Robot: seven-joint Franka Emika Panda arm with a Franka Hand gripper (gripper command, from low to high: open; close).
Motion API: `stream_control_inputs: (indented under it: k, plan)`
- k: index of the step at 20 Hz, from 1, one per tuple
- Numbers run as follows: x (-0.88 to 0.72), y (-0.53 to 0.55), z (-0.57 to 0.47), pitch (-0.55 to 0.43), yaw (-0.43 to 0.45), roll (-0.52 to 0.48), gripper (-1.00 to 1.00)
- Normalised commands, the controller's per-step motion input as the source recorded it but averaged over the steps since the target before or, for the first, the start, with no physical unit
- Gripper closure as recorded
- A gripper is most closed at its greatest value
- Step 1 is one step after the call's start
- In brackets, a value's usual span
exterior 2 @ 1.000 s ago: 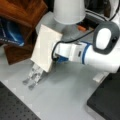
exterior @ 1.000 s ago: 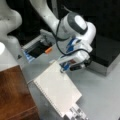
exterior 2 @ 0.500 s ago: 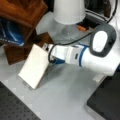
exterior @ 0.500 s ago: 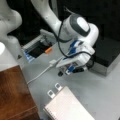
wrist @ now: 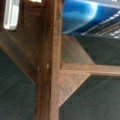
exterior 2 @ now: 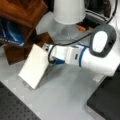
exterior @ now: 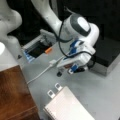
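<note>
A flat white book with two metal clips on its far edge lies on the grey table at a front view's bottom. My gripper hangs above and behind the book, apart from it. From the opposite side the white book shows as a slanted slab, its upper right edge close to my gripper; I cannot tell whether they touch. The wrist view shows no fingers, only a brown wooden frame, a blue book at the top right and a white edge at the top left.
A brown wooden shelf stands beside the white book, with a blue book in it. A grey open box with an orange piece, a white cable and a black block surround the arm.
The white book left my gripper and has slid toward a front view's bottom, tipping from upright to slanted. My gripper has drawn back from it.
</note>
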Motion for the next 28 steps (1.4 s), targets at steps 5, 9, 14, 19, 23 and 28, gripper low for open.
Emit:
stream_control_inputs:
  k: [5,9,14,19,23,28]
  plan:
    - [-0.15,0.19,0.19,-0.202,-0.253,0.052,-1.0]
    - [-0.3,0.16,0.19,-0.217,-0.397,0.285,-1.0]
    - [-0.33,0.07,0.13,-0.192,-0.586,0.647,-1.0]
    - [-0.28,0.0,0.04,-0.261,-0.501,0.647,-1.0]
    - [-0.28,0.06,-0.05,-0.339,-0.368,0.634,-1.0]
    - [-0.48,0.06,-0.09,-0.484,-0.234,0.684,-1.0]
